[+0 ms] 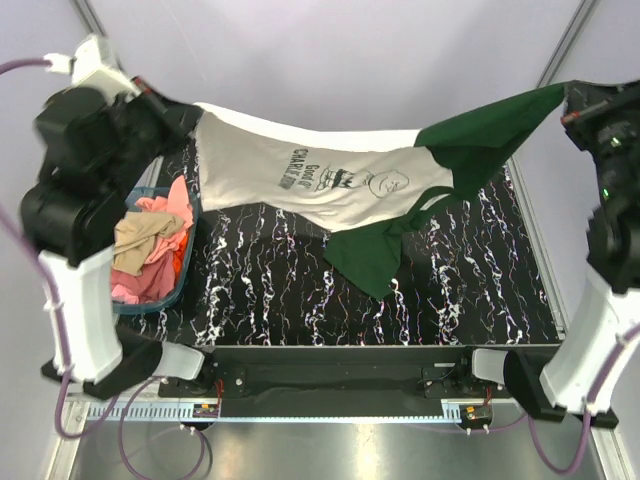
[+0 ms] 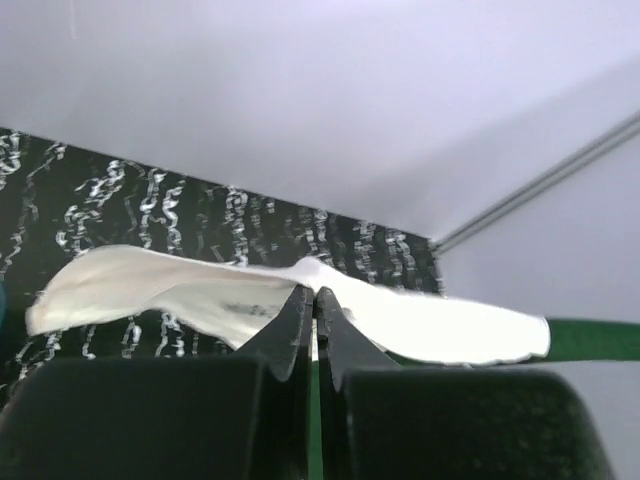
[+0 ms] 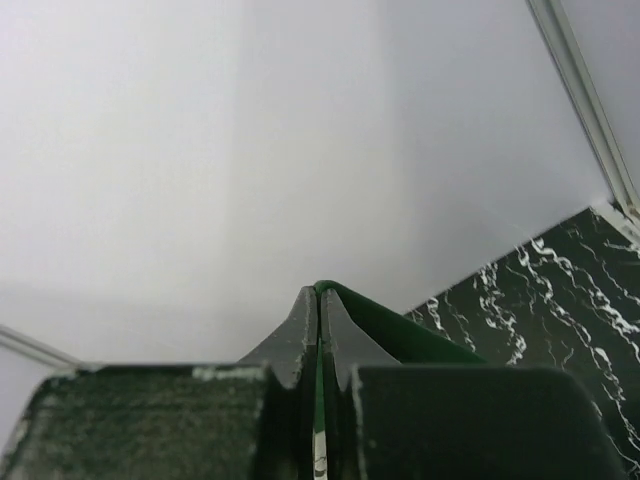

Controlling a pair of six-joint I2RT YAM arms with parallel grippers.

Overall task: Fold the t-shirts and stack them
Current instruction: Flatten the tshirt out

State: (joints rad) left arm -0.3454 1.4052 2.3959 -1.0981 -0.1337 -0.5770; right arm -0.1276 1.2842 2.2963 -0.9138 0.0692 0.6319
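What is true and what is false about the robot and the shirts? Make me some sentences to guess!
1. The left gripper is pinching the white shirt. True.
2. The right gripper is open and holds nothing. False: it is shut on the white shirt's green sleeve.
3. The white shirt lies neatly folded on the table. False: it hangs unfolded, stretched between the two grippers.
4. A bin with other clothes sits on the left side of the table. True.
5. The white shirt has dark print on it. True.
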